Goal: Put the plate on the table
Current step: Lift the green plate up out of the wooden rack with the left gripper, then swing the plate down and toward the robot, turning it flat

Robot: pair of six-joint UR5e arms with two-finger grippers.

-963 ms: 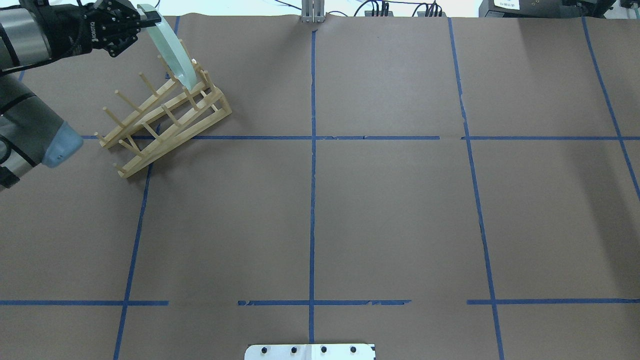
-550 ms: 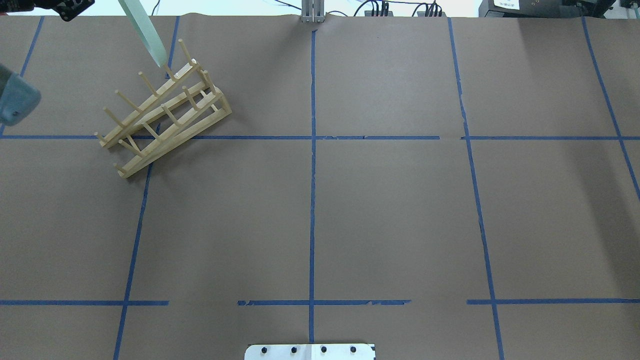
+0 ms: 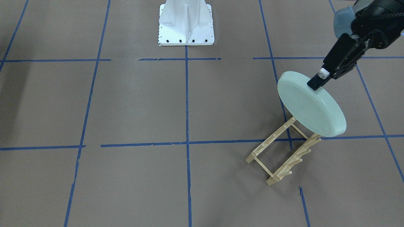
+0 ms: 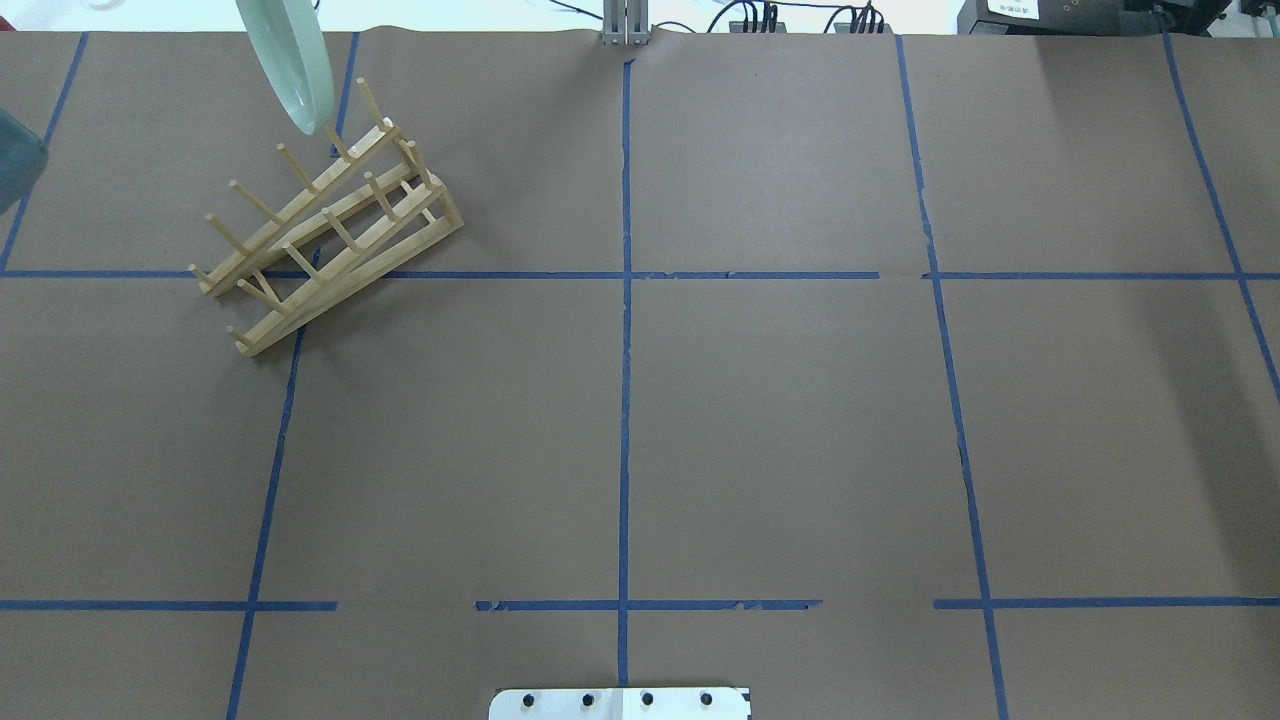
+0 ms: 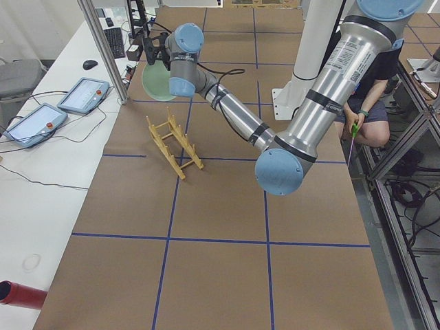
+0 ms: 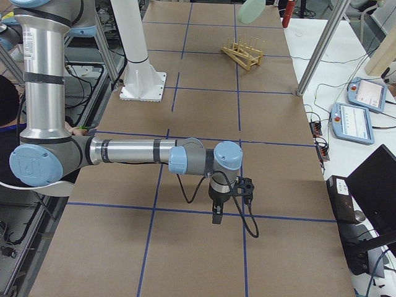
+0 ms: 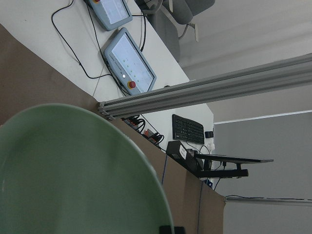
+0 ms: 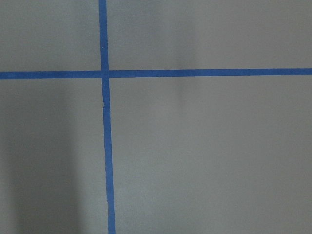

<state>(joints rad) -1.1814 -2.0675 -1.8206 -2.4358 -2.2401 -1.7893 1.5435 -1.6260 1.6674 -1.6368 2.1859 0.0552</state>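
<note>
Over brown table (image 3: 126, 101), plate (image 3: 307, 105) pinched in left jaws above rack (image 4: 330, 235); right jaws open and empty.

The plate (image 3: 311, 107) hangs above the rack (image 3: 292, 160) — off the table (image 3: 126, 104).

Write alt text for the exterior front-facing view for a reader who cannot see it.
The left gripper holds a mint-green plate by its rim, tilted in the air over one end of a wooden peg rack on the brown, blue-taped table. The white robot base stands at the top.
</note>
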